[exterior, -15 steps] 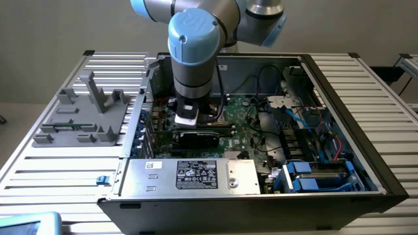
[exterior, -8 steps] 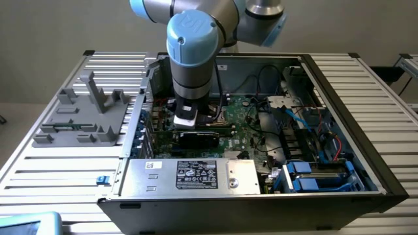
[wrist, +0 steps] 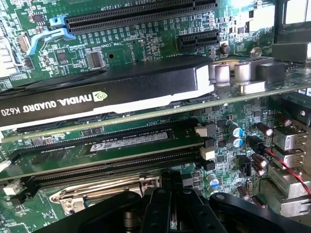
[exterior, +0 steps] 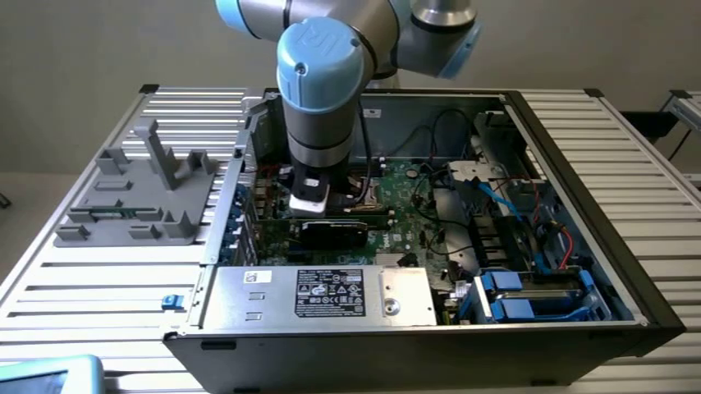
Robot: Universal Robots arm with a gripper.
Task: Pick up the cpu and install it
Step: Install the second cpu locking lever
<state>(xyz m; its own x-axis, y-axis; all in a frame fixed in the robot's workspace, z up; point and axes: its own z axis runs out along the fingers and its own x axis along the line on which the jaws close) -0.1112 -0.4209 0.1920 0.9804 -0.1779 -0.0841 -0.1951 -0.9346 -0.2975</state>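
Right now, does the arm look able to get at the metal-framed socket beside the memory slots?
Probably yes: the gripper hangs right by the socket frame, with nothing between; the graphics card stands clear.

Robotics lab: opened computer case (exterior: 592,320) on slatted metal workbench (exterior: 98,287).

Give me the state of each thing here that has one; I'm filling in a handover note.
Computer case: side open, insides exposed.
Graphics card: seated in its slot on the motherboard.
Memory stick: seated in its slot.
Long black expansion slot: unoccupied.
Gripper: shut, low over the motherboard beside the metal socket frame; it isn't holding the cpu.
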